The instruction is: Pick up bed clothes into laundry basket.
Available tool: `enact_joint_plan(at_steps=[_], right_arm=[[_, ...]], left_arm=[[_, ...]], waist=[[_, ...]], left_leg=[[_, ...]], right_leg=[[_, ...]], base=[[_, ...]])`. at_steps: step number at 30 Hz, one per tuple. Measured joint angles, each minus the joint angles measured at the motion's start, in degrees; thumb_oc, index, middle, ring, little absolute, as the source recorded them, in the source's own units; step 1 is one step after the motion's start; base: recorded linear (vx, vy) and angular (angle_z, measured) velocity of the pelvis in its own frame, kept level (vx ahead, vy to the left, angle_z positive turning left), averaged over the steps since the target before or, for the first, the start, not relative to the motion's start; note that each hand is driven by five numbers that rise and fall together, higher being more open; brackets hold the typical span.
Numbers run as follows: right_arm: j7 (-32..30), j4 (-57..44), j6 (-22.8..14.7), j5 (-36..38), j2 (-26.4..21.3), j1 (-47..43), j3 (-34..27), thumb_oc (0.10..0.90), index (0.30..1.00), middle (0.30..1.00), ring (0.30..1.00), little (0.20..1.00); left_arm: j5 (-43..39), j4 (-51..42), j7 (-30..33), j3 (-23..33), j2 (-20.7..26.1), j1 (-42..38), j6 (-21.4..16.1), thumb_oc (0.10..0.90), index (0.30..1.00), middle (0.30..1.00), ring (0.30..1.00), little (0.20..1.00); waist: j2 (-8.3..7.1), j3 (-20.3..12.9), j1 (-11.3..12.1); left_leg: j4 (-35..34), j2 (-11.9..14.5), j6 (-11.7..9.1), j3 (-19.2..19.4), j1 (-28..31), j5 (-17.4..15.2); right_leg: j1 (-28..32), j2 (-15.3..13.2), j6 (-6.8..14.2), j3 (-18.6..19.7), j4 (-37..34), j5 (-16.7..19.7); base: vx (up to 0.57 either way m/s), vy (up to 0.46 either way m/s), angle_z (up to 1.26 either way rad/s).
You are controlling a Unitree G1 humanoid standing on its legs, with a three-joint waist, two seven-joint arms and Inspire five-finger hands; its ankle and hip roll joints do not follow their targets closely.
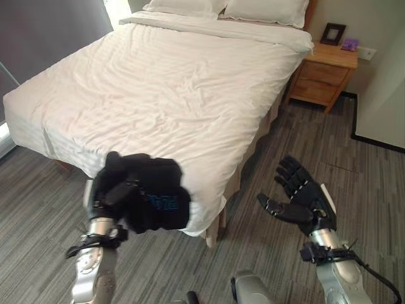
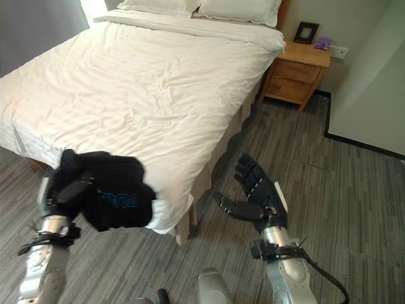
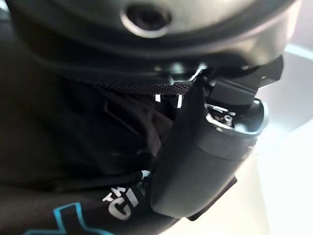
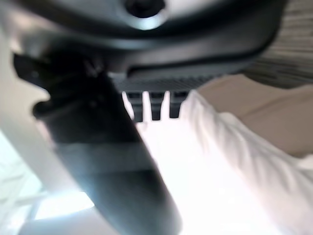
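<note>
A black garment with blue and white print [image 1: 155, 202] hangs bunched in front of the bed's near corner, gripped by my left hand [image 1: 109, 190]. In the left wrist view the thumb [image 3: 205, 161] curls over the black cloth [image 3: 73, 161]. My right hand [image 1: 297, 196] is raised over the floor to the right of the bed corner, fingers straight and spread, thumb out, holding nothing. The bed [image 1: 164, 82] has a white duvet and two pillows [image 1: 266, 9] at its head.
A wooden nightstand [image 1: 323, 73] stands to the right of the bed's head, with a dark picture frame [image 1: 333, 33] and a small purple thing [image 1: 349, 44] on it. Striped grey carpet [image 1: 329, 152] covers the floor right of the bed. A white wall panel [image 1: 386, 95] rises at far right.
</note>
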Motion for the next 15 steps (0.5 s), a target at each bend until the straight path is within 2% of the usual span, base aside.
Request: enact_joint_plan(at_steps=[1, 2, 3, 4, 5, 6, 7, 8, 9, 10, 11, 12, 13, 14, 15], right_arm=[[-0.5, -0.1, 0.0, -0.4, -0.3, -2.8, 0.7, 0.8, 0.9, 0.9, 0.9, 0.9], [-0.6, -0.2, -0.2, -0.5, -0.5, -3.8, 0.7, 0.8, 0.9, 0.9, 0.9, 0.9], [-0.6, -0.2, -0.3, -0.5, -0.7, -4.1, 0.7, 0.8, 0.9, 0.9, 0.9, 0.9], [-0.6, -0.3, -0.6, -0.5, -0.8, -3.4, 0.6, 0.8, 0.9, 0.9, 0.9, 0.9], [-0.7, -0.4, -0.6, -0.4, -0.7, -2.5, 0.3, 0.8, 0.9, 0.9, 0.9, 0.9], [-0.6, -0.2, -0.5, 0.0, -1.3, -1.5, 0.1, 0.8, 0.9, 0.9, 0.9, 0.9], [-0.7, -0.3, -0.5, 0.2, -0.9, 0.2, 0.5, 0.8, 0.9, 0.9, 0.9, 0.9], [-0.5, 0.1, -0.5, 0.8, -1.3, 0.3, 0.5, 0.8, 0.9, 0.9, 0.9, 0.9], [-0.4, 0.8, -0.5, 1.1, -0.6, 0.1, 0.8, 0.8, 0.9, 0.9, 0.9, 0.9], [-0.4, 1.5, -0.3, 1.3, -1.1, -0.4, 2.4, 0.8, 0.9, 0.9, 0.9, 0.9], [-0.6, 1.5, -0.4, 2.0, -2.2, -1.3, 3.5, 0.8, 0.9, 0.9, 0.9, 0.9], [-0.6, 1.0, -0.7, 2.8, -2.6, -1.5, 3.5, 0.8, 0.9, 0.9, 0.9, 0.9], [-0.7, 1.0, -0.9, 4.0, -2.2, -2.1, 3.6, 0.8, 0.9, 0.9, 0.9, 0.9], [-0.8, 1.1, -1.0, 4.3, -2.1, -2.1, 3.6, 0.8, 0.9, 0.9, 0.9, 0.9], [-0.7, 1.3, -1.1, 5.5, -3.1, -3.1, 4.3, 0.8, 0.9, 0.9, 0.9, 0.9]], left_arm=[[0.0, -0.4, 0.1, 1.9, 0.1, 0.9, -0.6, 0.4, 0.3, 0.3, 0.3, 0.3], [0.0, -0.4, 0.1, 2.5, 0.1, 1.3, -0.5, 0.4, 0.3, 0.3, 0.3, 0.3], [0.0, -0.4, -0.1, 2.4, -0.6, 1.9, -0.5, 0.4, 0.3, 0.3, 0.3, 0.3], [0.0, -0.4, -0.2, 2.3, -1.9, 2.8, -0.5, 0.4, 0.3, 0.3, 0.3, 0.3], [0.0, -0.4, -0.5, 1.9, -2.0, 3.2, -0.3, 0.4, 0.3, 0.3, 0.3, 0.3], [-0.1, -0.3, -0.5, 1.6, -2.3, 3.1, -0.3, 0.4, 0.3, 0.3, 0.3, 0.3], [-0.1, -0.3, -0.6, 1.6, -1.7, 3.1, -0.3, 0.4, 0.3, 0.3, 0.3, 0.3], [-0.2, 0.2, -0.6, 1.3, -2.3, 2.8, -0.1, 0.4, 0.3, 0.3, 0.3, 0.3], [-0.4, 0.6, -0.5, 0.8, -1.6, 2.5, 0.0, 0.4, 0.3, 0.3, 0.3, 0.3], [-0.5, 1.4, -0.3, 0.3, -1.4, 2.3, 0.3, 0.4, 0.3, 0.3, 0.3, 0.3], [-0.6, 1.8, -0.3, -0.4, -1.0, 1.9, 0.3, 0.4, 0.3, 0.3, 0.3, 0.3], [-0.6, 1.8, -0.5, -2.2, -0.3, 1.1, 0.3, 0.4, 0.3, 0.3, 0.3, 0.3], [-0.6, 1.2, -0.4, -3.6, -0.4, -0.5, 0.2, 0.4, 0.3, 0.3, 0.3, 0.3], [-0.6, 1.2, -0.4, -3.9, -0.4, -0.8, 0.2, 0.4, 0.3, 0.3, 0.3, 0.3], [-0.4, 1.3, -0.8, -6.4, -0.5, -3.4, -0.3, 0.4, 0.3, 0.3, 0.3, 0.3]], waist=[[0.27, -0.3, 2.1], [0.48, -0.6, 2.4], [0.61, -1.3, 2.5], [1.27, -2.4, 2.9], [1.17, -2.5, 2.2], [1.08, -2.8, 0.9], [-1.53, -3.9, 1.3], [-1.65, -3.9, 0.2], [-2.81, -3.6, 0.7], [-3.97, -3.4, 1.5], [-4.19, -3.0, 2.4], [-4.25, -3.0, 1.3], [-4.37, -2.7, -0.7], [-4.58, -2.7, -0.7], [-4.4, -2.5, 1.4]], left_leg=[[-2.1, 0.4, -1.1, 2.4, -0.2, 0.8], [-3.6, 1.6, -2.0, 3.4, 0.2, 2.0], [-5.3, 2.7, -3.7, 6.4, 0.7, 3.3], [-6.3, 4.0, -4.6, 8.6, 0.4, 3.4], [-5.9, 5.3, -4.9, 9.5, 0.1, 3.4], [-4.7, 7.3, -5.8, 10.9, -0.5, 3.1], [-1.4, 8.3, -7.3, 12.7, -1.7, 2.8], [1.9, 10.8, -9.4, 12.8, -1.5, 2.1], [7.8, 12.3, -8.6, 13.0, -2.4, 1.5], [16.5, 14.4, -8.5, 6.8, -3.1, 2.6], [21.5, 13.7, -8.0, -1.1, -4.7, 1.9], [21.5, 12.1, -8.2, -5.3, -5.0, 1.0], [21.8, 8.2, -8.7, -12.7, -7.4, 0.1], [21.6, 7.1, -8.5, -14.1, -7.4, 0.0], [16.5, 1.0, -6.1, -24.3, -5.9, -1.5]], right_leg=[[-0.8, 1.2, -0.7, -8.4, -6.5, 0.7], [-0.7, 1.0, -1.7, -10.7, -9.7, 0.3], [-0.6, 1.5, -6.1, -13.0, -13.0, -0.5], [-0.4, 2.6, -6.5, -14.7, -15.8, -0.9], [-0.3, 4.4, -6.5, -14.3, -17.8, 0.4], [-1.9, 6.4, -7.1, -12.4, -15.7, -0.4], [-4.6, 7.4, -9.1, -8.7, -12.2, -2.9], [-5.3, 9.3, -11.6, -8.5, -11.7, -2.7], [-4.9, 10.8, -12.0, -5.0, -12.1, -3.0], [-3.1, 12.8, -12.9, -0.9, -13.3, -2.1], [-1.6, 14.2, -14.1, 4.3, -14.2, 0.5], [-1.4, 14.8, -13.5, 6.3, -15.4, 1.5], [0.3, 15.9, -12.7, 10.9, -19.4, 4.0], [0.5, 15.9, -13.1, 12.2, -19.6, 4.5], [1.3, 17.3, -12.0, 21.9, -23.5, 5.5]], base=[[-0.21, -0.321, -1.55], [-0.14, -0.292, -1.8], [-0.07, -0.297, -1.27], [-0.04, -0.285, -1.23], [-0.04, -0.287, -0.94], [-0.01, -0.352, -0.91], [0.03, -0.317, -0.92], [0.03, -0.338, -1.15], [0.0, -0.128, -1.71], [-0.02, -0.001, -2.18], [0.0, 0.053, -2.59], [0.04, 0.052, -1.94], [0.11, 0.046, -1.24], [0.16, 0.053, -2.33], [0.27, 0.199, -2.47]])
